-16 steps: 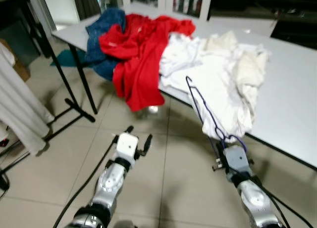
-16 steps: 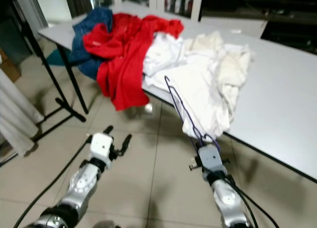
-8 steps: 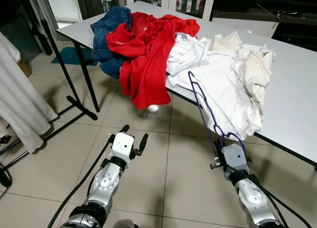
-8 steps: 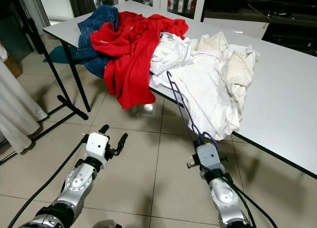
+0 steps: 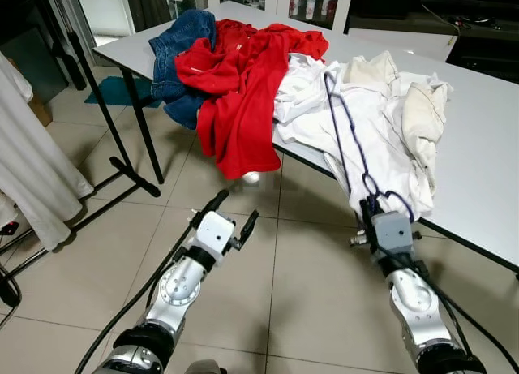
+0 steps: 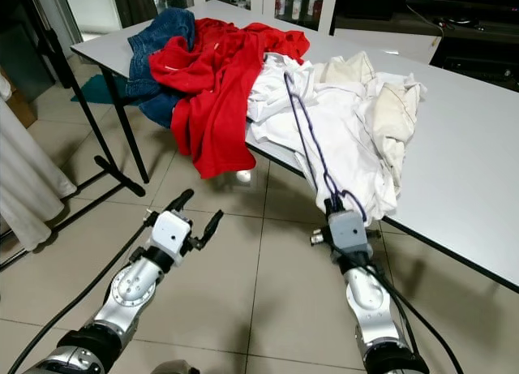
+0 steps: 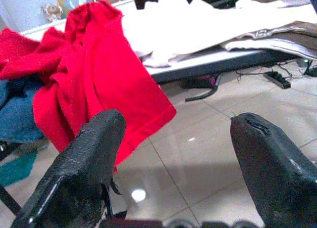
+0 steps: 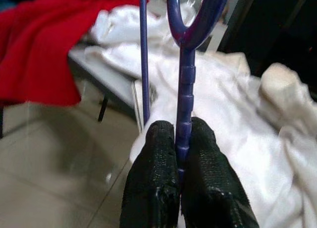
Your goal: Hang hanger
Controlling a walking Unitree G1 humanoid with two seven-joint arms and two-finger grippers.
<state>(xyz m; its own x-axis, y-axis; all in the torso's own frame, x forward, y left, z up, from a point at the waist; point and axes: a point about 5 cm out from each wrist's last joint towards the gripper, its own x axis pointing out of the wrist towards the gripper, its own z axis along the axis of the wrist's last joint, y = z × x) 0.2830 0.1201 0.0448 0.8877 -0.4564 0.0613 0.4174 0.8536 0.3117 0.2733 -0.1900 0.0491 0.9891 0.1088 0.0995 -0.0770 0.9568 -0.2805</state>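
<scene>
Swinging more upright than a moment ago, the purple hanger is rising from the clenched right claw over the counter, while the left claw is hovering released.

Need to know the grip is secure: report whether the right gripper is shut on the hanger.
Shut. The right gripper has both black fingers pressed against the purple hanger, no gap showing.

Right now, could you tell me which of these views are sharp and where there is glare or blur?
Both eye views are sharp; the floor tiles carry a soft sheen. In the left wrist view a bright glare spot sits on the floor, and the near fingers are blurred. In the right wrist view the purple hanger is fairly crisp, the white clothes behind it soft.
</scene>
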